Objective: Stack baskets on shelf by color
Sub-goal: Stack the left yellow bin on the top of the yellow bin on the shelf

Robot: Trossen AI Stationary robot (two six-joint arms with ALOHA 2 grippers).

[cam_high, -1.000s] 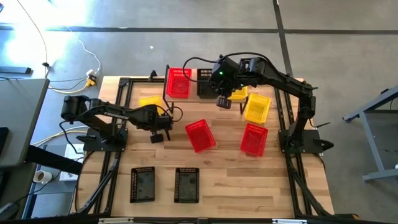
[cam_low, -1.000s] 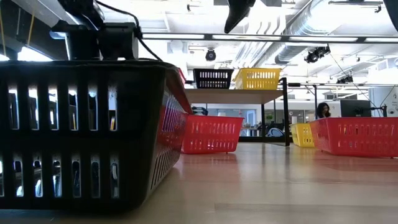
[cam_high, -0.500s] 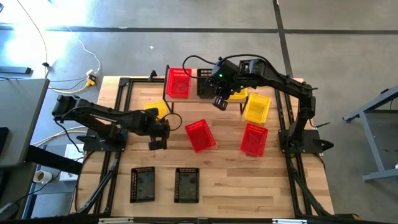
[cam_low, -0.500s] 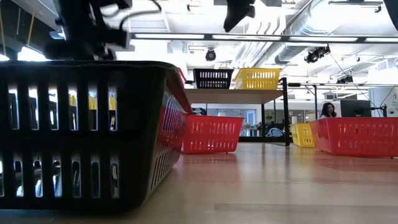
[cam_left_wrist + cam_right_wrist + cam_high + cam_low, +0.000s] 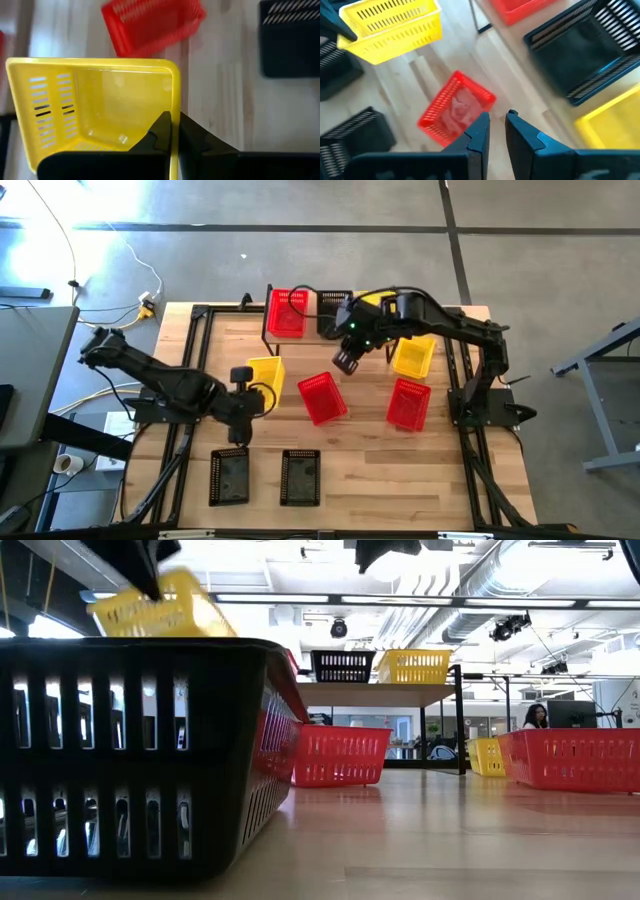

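Note:
My left gripper point(image 5: 246, 394) is shut on a yellow basket point(image 5: 266, 374), which hangs in the air over the table's left half; the low view shows it tilted point(image 5: 160, 608). My right gripper point(image 5: 345, 361) hovers open and holds nothing, above the table just in front of the shelf point(image 5: 375, 692). On the shelf stand a red basket point(image 5: 287, 312), a black basket point(image 5: 330, 312) and a yellow basket point(image 5: 413, 666). A red basket point(image 5: 322, 398) rests on its base at the table's middle. My left gripper grips the yellow basket's side wall at its rim point(image 5: 174, 112), one finger inside the basket and one outside. The fingers slant down at it from the table's near left. The basket is lifted clear of the table and tilts.
A yellow basket point(image 5: 412, 355) and a red basket point(image 5: 408, 403) lie on the table's right side. Two black baskets point(image 5: 229, 477) point(image 5: 300, 477) stand near the front edge; one fills the low view's left point(image 5: 140, 755). A person point(image 5: 535, 716) shows in the room behind.
My left gripper has risen and swung toward the table's near edge, taking the yellow basket from beside the shelf up clear of the table. My right gripper has drifted toward the table's near edge and rolled about its own axis.

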